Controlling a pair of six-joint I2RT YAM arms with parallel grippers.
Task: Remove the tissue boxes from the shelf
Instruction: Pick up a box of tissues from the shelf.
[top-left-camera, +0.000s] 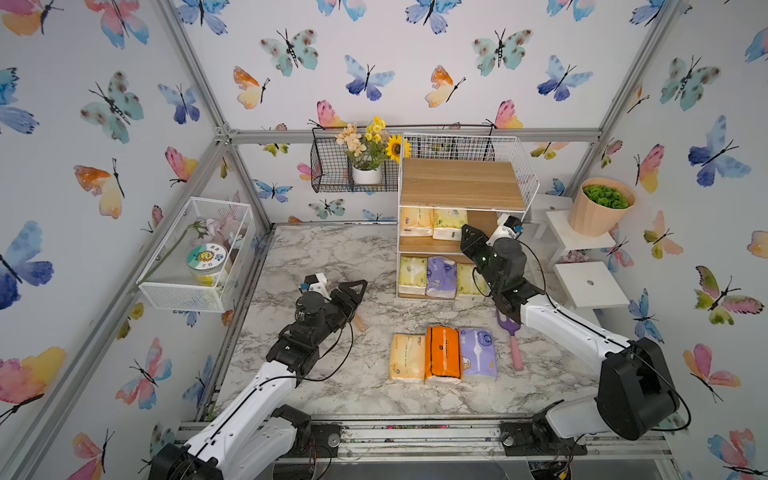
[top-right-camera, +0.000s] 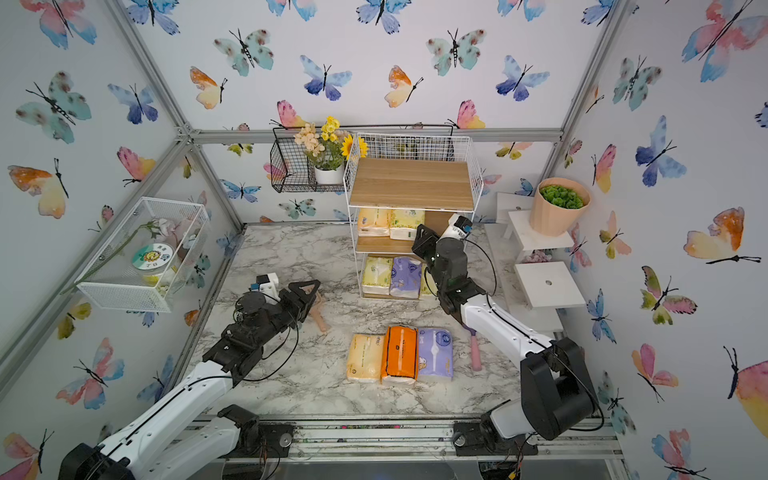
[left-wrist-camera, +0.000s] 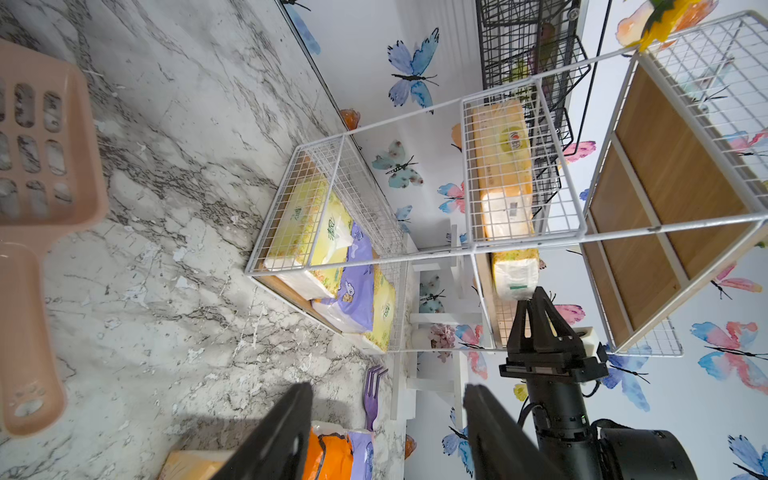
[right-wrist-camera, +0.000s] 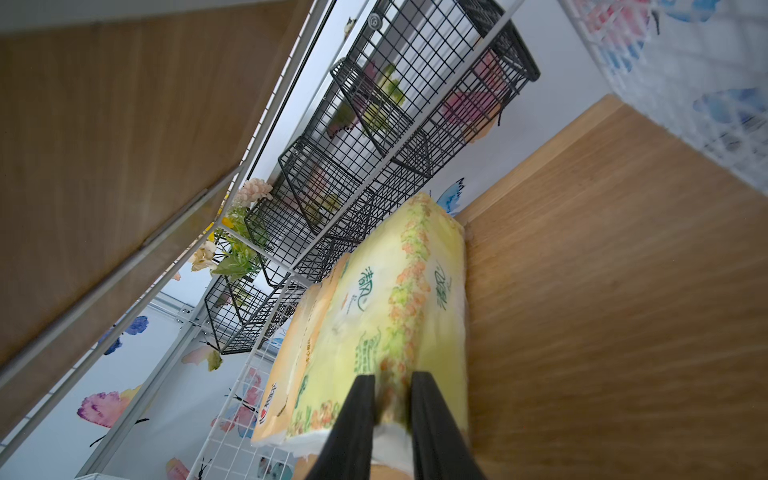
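The shelf (top-left-camera: 461, 183) stands at the back of the marble table. Its middle tier holds a peach pack (top-left-camera: 416, 221) and a yellow-green pack (right-wrist-camera: 399, 299). My right gripper (right-wrist-camera: 392, 380) reaches into that tier and is shut on the near end of the yellow-green pack. The bottom tier holds a yellow-green pack (top-left-camera: 412, 275), a lavender one (top-left-camera: 441, 277) and another yellow one (top-left-camera: 469, 279). Three tissue boxes lie side by side on the table: pale yellow (top-left-camera: 407, 358), orange (top-left-camera: 443, 354), lavender (top-left-camera: 478, 353). My left gripper (left-wrist-camera: 388, 388) hovers open and empty over the table's left part.
A peach slotted scoop (left-wrist-camera: 37, 166) lies beside the left gripper. A purple fork with a pink handle (top-left-camera: 515, 345) lies under the right arm. A black flower basket (top-left-camera: 353, 166) hangs left of the shelf. White step stands (top-left-camera: 590, 284) and a pot (top-left-camera: 602, 205) are on the right.
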